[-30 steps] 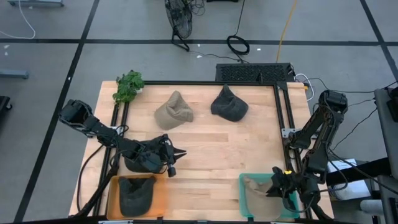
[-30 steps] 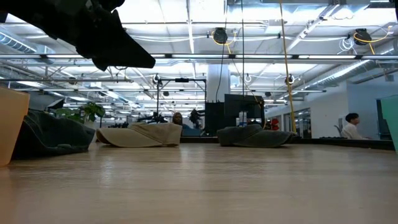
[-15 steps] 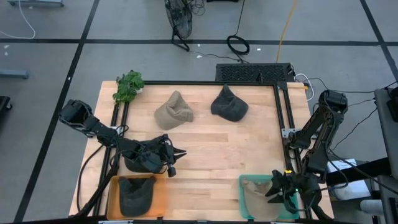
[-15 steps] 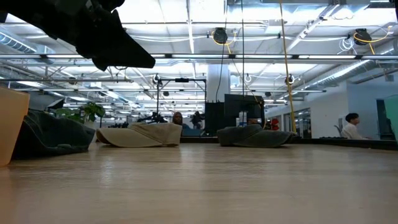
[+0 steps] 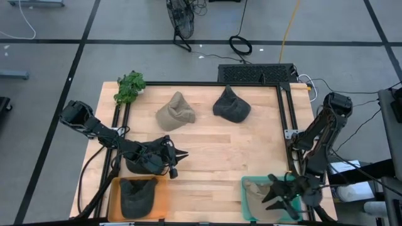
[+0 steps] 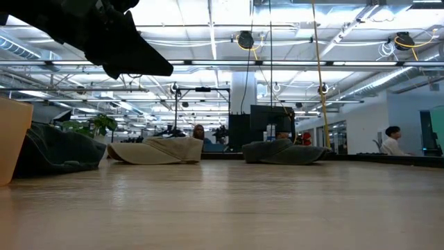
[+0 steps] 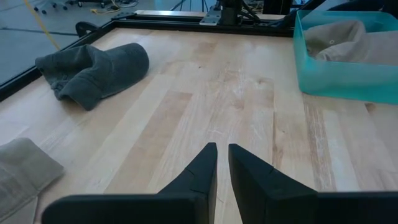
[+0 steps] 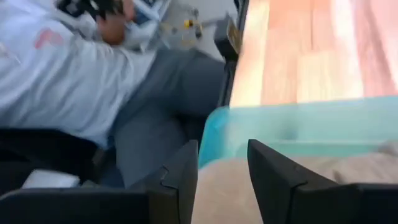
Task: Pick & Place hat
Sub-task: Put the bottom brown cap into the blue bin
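A tan hat [image 5: 175, 111] and a dark grey hat [image 5: 231, 105] lie on the wooden table toward its far side. Another tan hat [image 5: 256, 187] lies in the teal bin [image 5: 246, 199] at the near right. My right gripper [image 5: 269, 196] hovers open just above it; in the right wrist view the tan hat [image 8: 348, 180] shows below the spread fingers [image 8: 222, 168]. A dark hat [image 5: 137, 194] lies in the orange bin [image 5: 162, 199] at the near left. My left gripper [image 5: 182, 155] waits shut over the table's left middle, with nothing in it [image 7: 222, 149].
A green plant sprig [image 5: 129, 86] lies at the far left corner. A black frame rail [image 5: 284, 125] runs along the table's right side. In the low view a dark hat [image 6: 59, 149] lies beside the orange bin's wall [image 6: 14, 139]. A person [image 8: 68, 81] is beyond the near edge.
My right gripper has opened over the teal bin and let go of the tan hat, which now lies in the bin. The gripper has turned and shifted a little toward the table's near left.
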Robot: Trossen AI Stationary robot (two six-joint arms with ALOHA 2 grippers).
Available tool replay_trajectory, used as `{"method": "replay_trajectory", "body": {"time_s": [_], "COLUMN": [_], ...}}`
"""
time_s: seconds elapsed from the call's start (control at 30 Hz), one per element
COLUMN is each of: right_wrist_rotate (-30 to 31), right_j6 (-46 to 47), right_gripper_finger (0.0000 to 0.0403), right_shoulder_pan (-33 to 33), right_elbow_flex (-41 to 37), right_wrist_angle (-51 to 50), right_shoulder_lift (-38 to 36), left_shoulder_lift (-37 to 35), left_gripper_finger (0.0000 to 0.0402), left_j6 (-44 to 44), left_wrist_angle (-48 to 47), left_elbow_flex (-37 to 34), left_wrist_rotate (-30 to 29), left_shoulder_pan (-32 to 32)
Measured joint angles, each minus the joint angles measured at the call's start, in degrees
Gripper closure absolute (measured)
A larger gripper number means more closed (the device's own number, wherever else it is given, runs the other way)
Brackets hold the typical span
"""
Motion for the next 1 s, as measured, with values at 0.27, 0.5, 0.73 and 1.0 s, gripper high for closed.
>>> {"method": "replay_trajectory", "body": {"time_s": [0.27, 0.5, 0.73, 1.0], "right_wrist_rotate": [-12.74, -14.74, -13.23, -13.13], "right_j6": [3.51, 10.7, 18.13, 18.56], "right_gripper_finger": [0.0285, 0.0285, 0.0285, 0.0285], "right_shoulder_pan": [-5.31, -4.34, -3.05, -3.05], "right_elbow_flex": [0.0, 0.0, 0.0, 0.0], "right_wrist_angle": [5.67, 8.81, 7.49, 7.52], "right_shoulder_lift": [7.65, 11.47, 13.74, 14.13], "left_shoulder_lift": [0.01, 0.01, 0.01, 0.0], "left_gripper_finger": [0.035, 0.035, 0.035, 0.035], "left_j6": [0.09, 1.1, 2.02, 2.05], "left_wrist_angle": [0.0, 0.02, 0.0, 0.0], "left_elbow_flex": [0.0, 0.0, 0.0, 0.0], "left_wrist_rotate": [-0.01, -0.09, -0.05, 2.47], "left_shoulder_pan": [0.05, 1.71, 3.6, 4.68]}}
